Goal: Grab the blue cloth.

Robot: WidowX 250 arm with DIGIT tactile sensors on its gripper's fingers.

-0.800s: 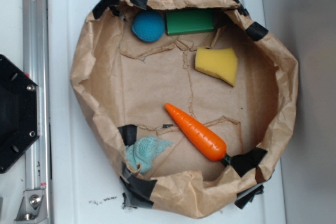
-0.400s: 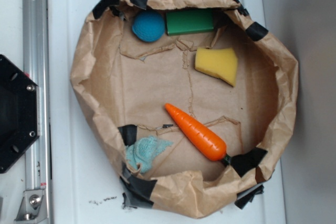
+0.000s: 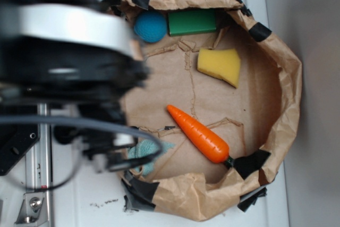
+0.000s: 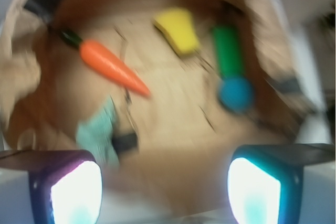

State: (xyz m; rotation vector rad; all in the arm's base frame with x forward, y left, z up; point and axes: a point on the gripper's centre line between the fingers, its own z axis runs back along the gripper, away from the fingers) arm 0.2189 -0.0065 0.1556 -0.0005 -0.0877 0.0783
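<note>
At the left of the exterior view the robot arm [image 3: 69,73] fills the frame as a dark, blurred mass with a loop of cable, hanging over the nine o'clock side of the brown paper nest [image 3: 287,78] that sits on the white desk [image 3: 79,195]. Just right of the cable loop, at about seven o'clock inside the nest, lies the blue cloth [image 3: 146,155], crumpled against the paper wall beside a patch of black tape and partly hidden by the arm. Toward the middle, the orange carrot [image 3: 197,134] lies slantwise, near the cloth but not touching it. At twelve o'clock the blue ball [image 3: 150,26] rests against the green block [image 3: 192,22], and the yellow sponge [image 3: 219,65] lies toward one o'clock. In the wrist view the end effector [image 4: 165,190] shows its two fingers [image 4: 76,190] far apart at the bottom corners with nothing between them, so it is spread wide and holds nothing; the cloth [image 4: 100,129] appears above the left finger, clear of it. I judge the task barely begun: the arm is on its approach, the cloth is untouched, and lining up over it, descending, closing and lifting are all left to do.
</note>
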